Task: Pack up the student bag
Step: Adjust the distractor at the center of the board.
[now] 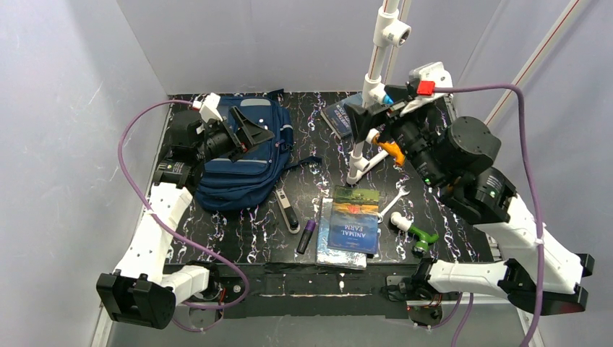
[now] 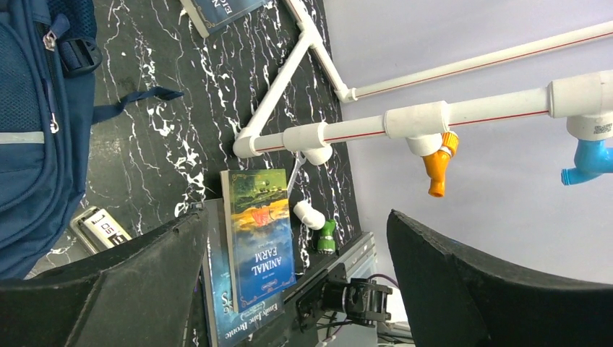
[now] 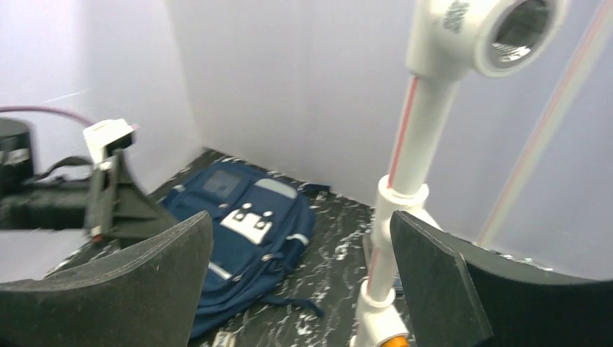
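Note:
The navy student bag (image 1: 246, 163) lies flat at the back left of the table, front pockets up. It also shows in the left wrist view (image 2: 32, 144) and the right wrist view (image 3: 246, 231). My left gripper (image 1: 251, 130) hovers over the bag's upper part, open and empty; in its own view (image 2: 296, 231) the jaws stand wide apart. My right gripper (image 1: 363, 116) is raised beside the white pipe stand (image 1: 370, 94), open and empty (image 3: 301, 224). An "Animal Farm" book (image 1: 354, 217) lies on a second book (image 1: 336, 254) at the front centre.
A stapler (image 1: 288, 211) and a purple marker (image 1: 306, 236) lie between bag and books. A wrench (image 1: 395, 202) and a white-green pipe fitting (image 1: 417, 233) lie to the right. A third book (image 1: 338, 116) lies behind the stand, which carries an orange fitting (image 1: 392, 150).

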Controlling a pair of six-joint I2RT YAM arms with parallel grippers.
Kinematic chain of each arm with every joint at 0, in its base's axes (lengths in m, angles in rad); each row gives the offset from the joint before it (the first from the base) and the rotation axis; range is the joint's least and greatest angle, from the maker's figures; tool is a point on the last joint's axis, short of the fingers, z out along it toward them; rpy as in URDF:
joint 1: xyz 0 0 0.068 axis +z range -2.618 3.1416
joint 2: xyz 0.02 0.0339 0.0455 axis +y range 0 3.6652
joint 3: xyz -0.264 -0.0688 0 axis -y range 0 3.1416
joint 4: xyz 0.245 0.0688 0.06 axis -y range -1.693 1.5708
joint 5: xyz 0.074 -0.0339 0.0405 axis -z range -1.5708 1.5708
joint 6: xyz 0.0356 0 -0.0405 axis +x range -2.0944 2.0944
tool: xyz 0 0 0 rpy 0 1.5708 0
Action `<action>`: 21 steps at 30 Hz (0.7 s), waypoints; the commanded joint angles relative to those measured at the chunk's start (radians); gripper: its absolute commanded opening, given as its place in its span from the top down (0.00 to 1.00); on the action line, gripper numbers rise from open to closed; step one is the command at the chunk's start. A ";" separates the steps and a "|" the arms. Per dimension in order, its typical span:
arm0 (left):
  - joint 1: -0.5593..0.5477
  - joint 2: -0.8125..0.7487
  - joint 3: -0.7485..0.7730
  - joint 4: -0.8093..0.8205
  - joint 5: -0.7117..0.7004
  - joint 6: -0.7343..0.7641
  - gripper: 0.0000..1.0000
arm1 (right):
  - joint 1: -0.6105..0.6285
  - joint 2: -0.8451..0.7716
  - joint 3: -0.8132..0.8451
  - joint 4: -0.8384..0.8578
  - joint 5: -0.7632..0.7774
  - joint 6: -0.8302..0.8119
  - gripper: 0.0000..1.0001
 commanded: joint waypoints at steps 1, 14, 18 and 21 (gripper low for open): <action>-0.012 -0.032 0.010 0.010 0.007 -0.010 0.09 | 0.000 0.014 0.023 0.174 0.260 -0.184 0.02; -0.021 -0.022 0.025 -0.025 -0.009 0.034 0.08 | 0.000 0.063 0.048 0.277 0.555 -0.486 0.02; -0.026 -0.004 0.031 -0.023 -0.003 0.035 0.08 | -0.005 0.098 0.049 0.361 0.639 -0.600 0.02; -0.032 0.005 0.036 -0.021 0.009 0.035 0.08 | -0.063 0.124 0.046 0.397 0.640 -0.631 0.02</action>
